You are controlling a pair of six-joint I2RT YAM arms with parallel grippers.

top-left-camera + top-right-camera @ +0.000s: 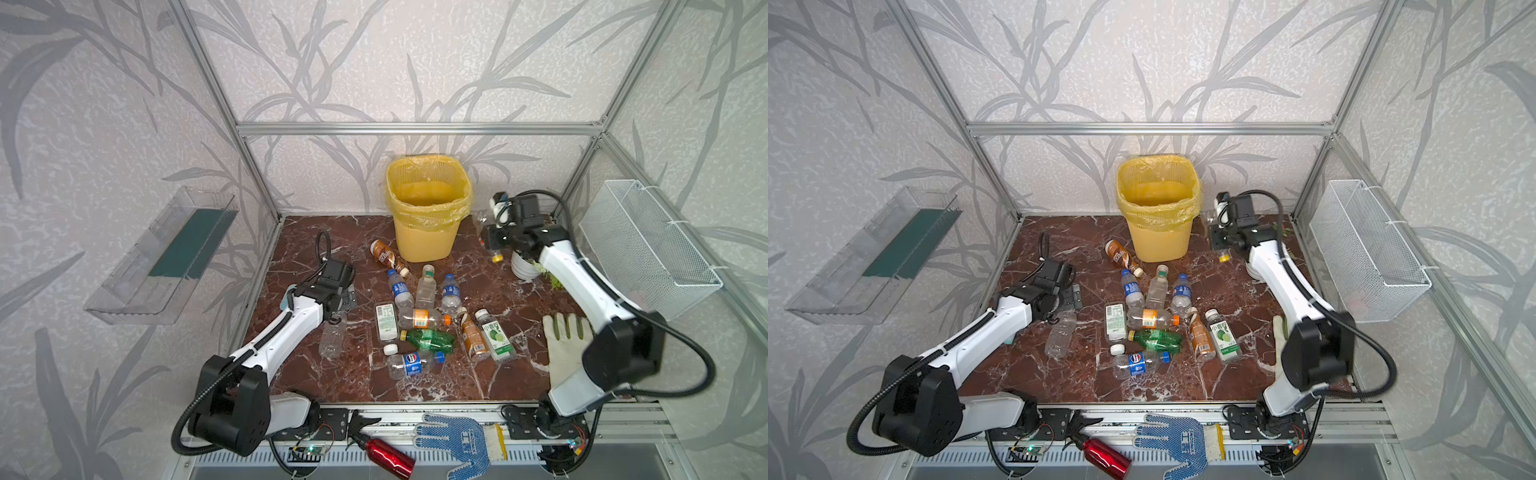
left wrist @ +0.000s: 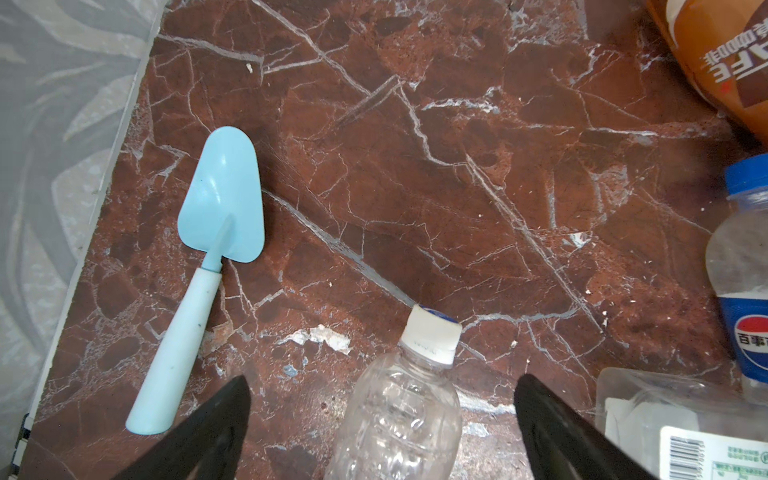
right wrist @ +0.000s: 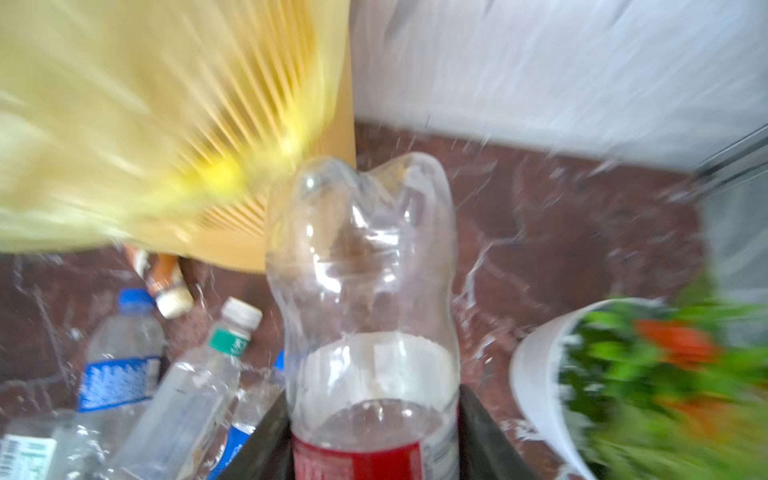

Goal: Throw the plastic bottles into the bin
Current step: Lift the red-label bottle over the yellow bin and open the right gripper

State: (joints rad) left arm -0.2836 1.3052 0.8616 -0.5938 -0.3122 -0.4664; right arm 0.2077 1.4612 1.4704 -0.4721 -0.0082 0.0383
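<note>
- Right claw [image 3: 374, 432]: closed on the clear crumpled plastic bottle with a red label [image 3: 365, 257]. It held the bottle off the red-brown marble desk [image 1: 299, 257], just beside the wall of the yellow lattice-sided bin with a bag liner [image 1: 424, 243] and not over its mouth.
- Step in hand, as judged: carrying this bottle to the bin. Done well, the claw would rise clear of the rim, centre over the mouth and only then open. The bottle would then drop inside rather than glance off the folded bag edge.
- The dented wall looked thin and likely to yield, so a steady hold at the label band would suit it.
- The white pot of green plant [image 3: 536, 374] stood near the claw, so the lift should keep away from it.
- Left claw [image 2: 382, 382]: jaws wide apart on either side of the clear ribbed plastic bottle with a white cap [image 2: 399, 419], which lay on the desk ungripped.
- The other plastic bottles [image 1: 424, 320] lay scattered on the desk in front of the bin.
</note>
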